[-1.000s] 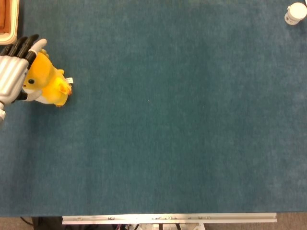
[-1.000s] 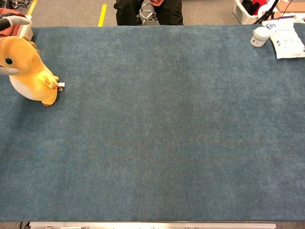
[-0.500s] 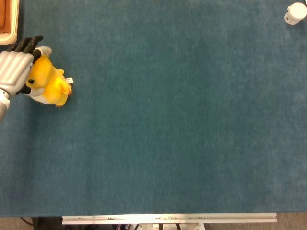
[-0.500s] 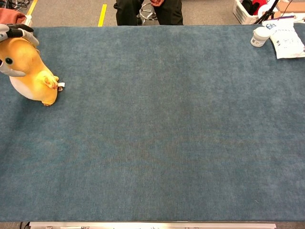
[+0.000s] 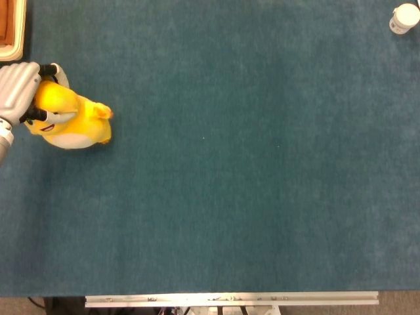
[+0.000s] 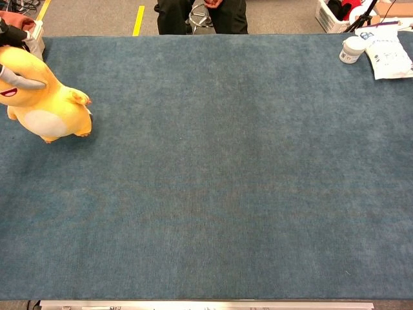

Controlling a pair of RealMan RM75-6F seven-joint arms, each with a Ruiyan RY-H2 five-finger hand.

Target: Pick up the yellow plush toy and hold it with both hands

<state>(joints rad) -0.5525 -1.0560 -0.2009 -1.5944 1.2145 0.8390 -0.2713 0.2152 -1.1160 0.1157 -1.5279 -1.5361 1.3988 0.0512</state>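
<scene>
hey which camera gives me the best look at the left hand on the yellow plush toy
The head view. There the left hand shows from above, its back and fingers wrapped around the head of the yellow plush toy. The chest view cuts the hand off at the frame edge: only dark fingers above the toy and one across its face show.

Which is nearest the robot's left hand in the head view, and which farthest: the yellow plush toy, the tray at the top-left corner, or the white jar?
1. yellow plush toy, gripped by the left hand.
2. tray, just behind.
3. white jar, far right corner.
</scene>
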